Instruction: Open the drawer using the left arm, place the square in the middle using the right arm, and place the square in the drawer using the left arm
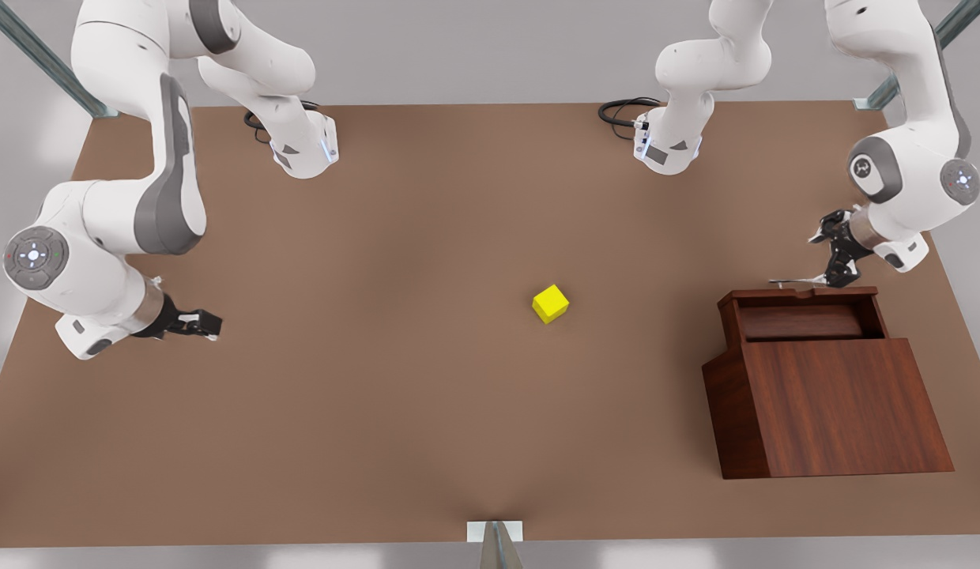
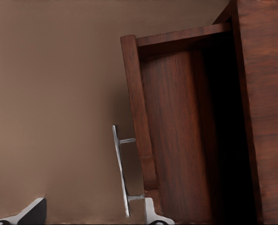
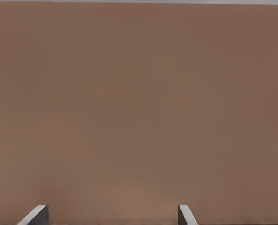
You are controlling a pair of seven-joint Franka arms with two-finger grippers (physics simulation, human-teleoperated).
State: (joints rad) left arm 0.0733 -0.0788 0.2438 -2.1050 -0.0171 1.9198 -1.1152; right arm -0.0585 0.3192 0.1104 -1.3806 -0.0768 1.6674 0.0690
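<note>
Near the counter's (image 1: 379, 411) right edge in the front view, the left gripper (image 1: 836, 261) hovers by the open drawer's (image 1: 806, 320) handle (image 2: 121, 171), fingers spread. Mid-counter sits the square (image 1: 551, 303) — the right gripper (image 1: 209, 325) waits, fingers apart. Risk: snagging the handle would shift the drawer.

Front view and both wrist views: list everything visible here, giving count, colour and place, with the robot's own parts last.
Square: one, yellow, on the table near its middle.
Cabinet: one, reddish-brown wood, at the front view's right.
Drawer: one, reddish-brown, pulled out.
Handle: one, silver bar, on the drawer front.
Table: one, brown.
Left tool: one, black, open, at the handle.
Right tool: one, black, open, waiting over bare table at the front view's left.
</note>
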